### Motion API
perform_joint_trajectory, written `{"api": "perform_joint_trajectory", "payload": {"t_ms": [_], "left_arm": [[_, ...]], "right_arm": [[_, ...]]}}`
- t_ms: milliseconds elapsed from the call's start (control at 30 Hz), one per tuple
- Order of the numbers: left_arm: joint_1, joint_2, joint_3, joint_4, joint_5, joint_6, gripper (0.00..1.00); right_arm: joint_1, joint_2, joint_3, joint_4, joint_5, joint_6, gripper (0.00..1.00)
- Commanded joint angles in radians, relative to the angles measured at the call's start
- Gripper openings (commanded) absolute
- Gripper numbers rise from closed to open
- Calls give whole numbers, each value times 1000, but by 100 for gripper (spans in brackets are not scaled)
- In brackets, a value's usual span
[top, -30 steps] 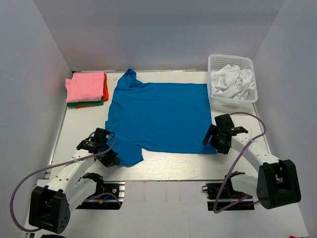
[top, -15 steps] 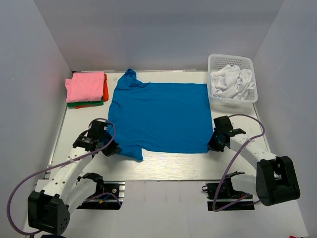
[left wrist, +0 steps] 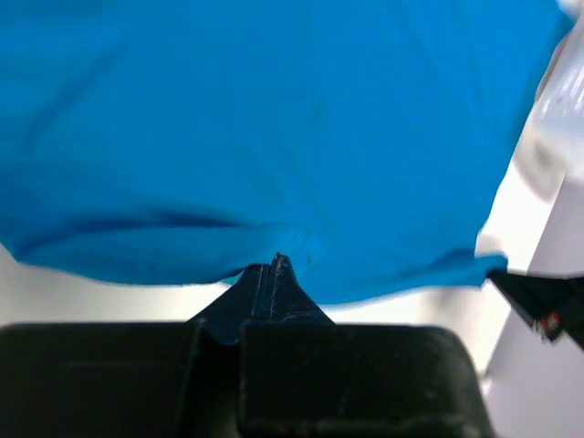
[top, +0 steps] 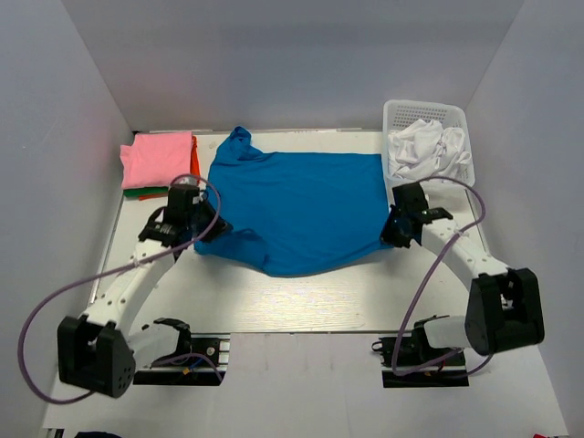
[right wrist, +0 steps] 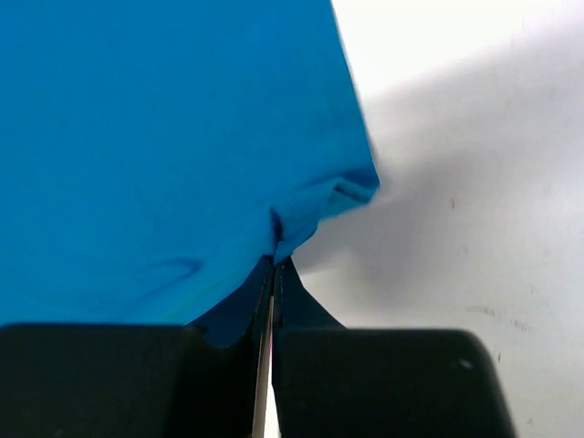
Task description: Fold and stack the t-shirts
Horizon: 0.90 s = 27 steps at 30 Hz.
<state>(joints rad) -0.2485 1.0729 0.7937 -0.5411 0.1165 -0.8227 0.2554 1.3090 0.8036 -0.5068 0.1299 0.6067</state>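
Observation:
The big bright blue t-shirt (top: 297, 205) lies across the middle of the table, its near hem raised and sagging between the two arms. My left gripper (top: 208, 233) is shut on the shirt's near left corner (left wrist: 283, 246). At the near right corner (right wrist: 301, 205) my right gripper (top: 391, 235) is shut on the cloth. A stack of folded t-shirts sits at the far left with pink (top: 157, 158) on top, then green, then orange-red (top: 194, 161). White t-shirts (top: 427, 151) lie crumpled in the basket.
The white lattice basket (top: 394, 118) stands at the far right, just beyond the right gripper. Grey walls close in the table on three sides. Bare pale tabletop (top: 301, 301) shows between the shirt's raised hem and the arm bases.
The right gripper closed on the shirt's near right corner. Both grippers moved away from the bases and lifted the near hem, which now sags between them.

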Motion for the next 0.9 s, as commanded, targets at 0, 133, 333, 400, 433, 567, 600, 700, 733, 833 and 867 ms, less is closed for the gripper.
{"api": "perform_joint_trajectory", "payload": {"t_ms": [0, 133, 333, 400, 433, 567, 600, 700, 733, 833, 867], "left_arm": [[9, 82, 102, 150, -86, 40, 0], [9, 225, 223, 239, -120, 91, 0], [18, 430, 386, 299, -225, 172, 0], [18, 528, 456, 313, -256, 207, 0], [18, 564, 482, 325, -287, 224, 0], [29, 792, 727, 246, -393, 281, 47], [38, 827, 786, 196, -374, 281, 76], [38, 874, 883, 90, -330, 323, 100], [38, 874, 883, 90, -309, 341, 100], [38, 776, 733, 128, -287, 341, 100], [29, 697, 689, 128, -287, 327, 100]], "right_arm": [[-10, 47, 106, 2, 37, -38, 0], [-19, 143, 216, 17, 39, -41, 0], [-41, 278, 331, 23, 86, -28, 0], [-48, 337, 379, 36, 97, -25, 0], [-53, 355, 397, 27, 106, -22, 16], [-51, 427, 499, -7, 157, -25, 42], [-47, 424, 505, -12, 163, -30, 47], [-33, 374, 485, 2, 146, -67, 68], [-24, 362, 461, 17, 119, -79, 74], [2, 314, 385, 63, 60, -94, 90], [16, 306, 366, 76, 28, -102, 90]]}}
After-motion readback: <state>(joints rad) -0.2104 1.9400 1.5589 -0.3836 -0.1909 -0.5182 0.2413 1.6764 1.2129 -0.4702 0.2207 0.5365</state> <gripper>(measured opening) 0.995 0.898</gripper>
